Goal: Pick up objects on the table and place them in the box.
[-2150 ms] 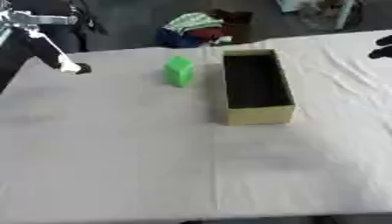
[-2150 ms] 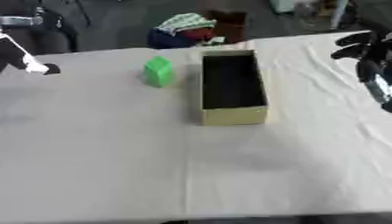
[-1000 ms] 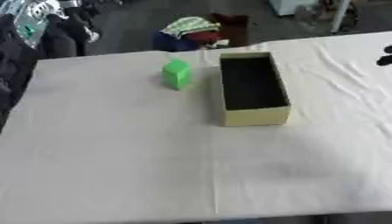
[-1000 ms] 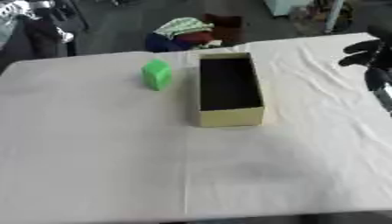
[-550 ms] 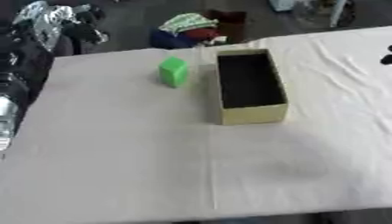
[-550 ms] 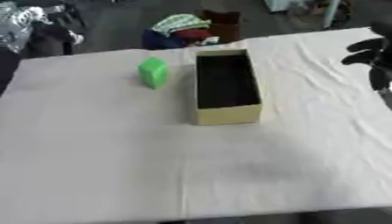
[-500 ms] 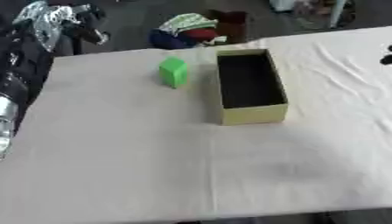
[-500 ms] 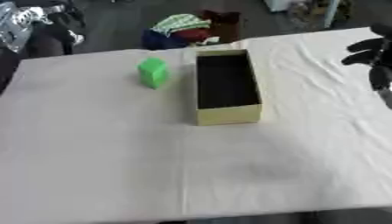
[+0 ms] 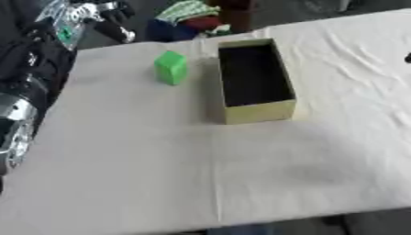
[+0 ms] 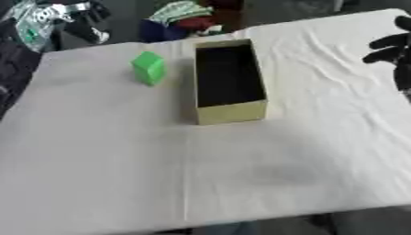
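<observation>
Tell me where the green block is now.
The green block stands on the white table, on its far left part, just left of the open box and apart from it.

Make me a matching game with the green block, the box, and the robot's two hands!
Things:
1. green block
2. box
3. left hand
4. right hand

Places:
A. at the right edge, over the white cloth
B. long and open-topped, dark inside
C. on the cloth, just left of the box
D. up in the top left corner, past the table's edge

Pairs: 1-C, 2-B, 3-D, 4-A
</observation>
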You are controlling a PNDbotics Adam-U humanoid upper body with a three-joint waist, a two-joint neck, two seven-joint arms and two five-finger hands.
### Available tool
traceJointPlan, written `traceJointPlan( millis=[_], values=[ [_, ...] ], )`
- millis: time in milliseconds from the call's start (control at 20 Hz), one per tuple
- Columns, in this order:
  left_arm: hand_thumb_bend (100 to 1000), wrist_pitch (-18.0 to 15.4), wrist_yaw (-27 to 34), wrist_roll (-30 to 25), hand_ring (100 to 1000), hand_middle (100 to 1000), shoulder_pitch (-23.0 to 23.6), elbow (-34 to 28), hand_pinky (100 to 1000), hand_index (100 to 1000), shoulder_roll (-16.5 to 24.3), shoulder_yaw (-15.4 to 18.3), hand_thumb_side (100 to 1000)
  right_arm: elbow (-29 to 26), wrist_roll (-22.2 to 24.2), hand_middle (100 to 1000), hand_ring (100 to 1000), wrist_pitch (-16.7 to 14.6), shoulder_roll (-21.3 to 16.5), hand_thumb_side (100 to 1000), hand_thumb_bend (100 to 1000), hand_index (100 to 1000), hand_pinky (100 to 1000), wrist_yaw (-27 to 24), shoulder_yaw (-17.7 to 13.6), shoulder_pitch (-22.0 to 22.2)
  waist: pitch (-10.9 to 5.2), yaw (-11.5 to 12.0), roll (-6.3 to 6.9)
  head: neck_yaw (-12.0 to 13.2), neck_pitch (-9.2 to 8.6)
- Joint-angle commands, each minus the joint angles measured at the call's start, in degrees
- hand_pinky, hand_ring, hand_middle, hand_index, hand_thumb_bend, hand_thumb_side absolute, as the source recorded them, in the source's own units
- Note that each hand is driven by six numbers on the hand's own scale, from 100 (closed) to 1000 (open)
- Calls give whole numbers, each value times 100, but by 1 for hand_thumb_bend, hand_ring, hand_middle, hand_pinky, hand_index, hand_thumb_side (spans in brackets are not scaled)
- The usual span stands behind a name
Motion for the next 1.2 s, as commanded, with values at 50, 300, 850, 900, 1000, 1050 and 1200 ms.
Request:
traceJointPlan(
  millis=[50,300,850,900,1000,1050,1200],
  values=[
    [264,118,-43,-16,841,837,-149,-133,829,922,68,-15,566,-106,72,766,740,-50,-62,478,100,1000,860,-57,-20,-141,-53,-26,-21,28,28],
    [359,237,-219,-23,827,832,-125,-138,819,925,-55,-33,680,-127,102,765,740,-32,-36,480,100,1000,860,-79,-14,-166,-3,-72,8,18,28],
    [501,436,-806,44,777,781,-9,-122,763,907,-337,-110,787,-140,150,765,740,-7,30,482,100,1000,861,-102,-2,-202,49,-154,-11,67,28],
    [504,462,-879,49,772,776,5,-125,758,904,-358,-107,786,-142,150,765,740,-7,37,482,100,1000,861,-105,-4,-204,53,-157,-13,69,28],
    [489,507,-1014,49,762,766,38,-116,744,897,-394,-109,778,-147,156,765,740,-3,47,482,100,1000,861,-108,-1,-208,62,-160,-16,66,28],
    [477,512,-1077,39,758,762,53,-107,739,892,-411,-111,771,-147,159,765,740,-1,49,482,100,1000,861,-109,0,-210,66,-160,-15,64,28],
    [454,503,-1221,41,741,744,94,-100,717,880,-444,-103,776,-144,165,765,740,1,51,483,100,1000,861,-111,-2,-211,74,-160,-18,58,28]
  ],
)
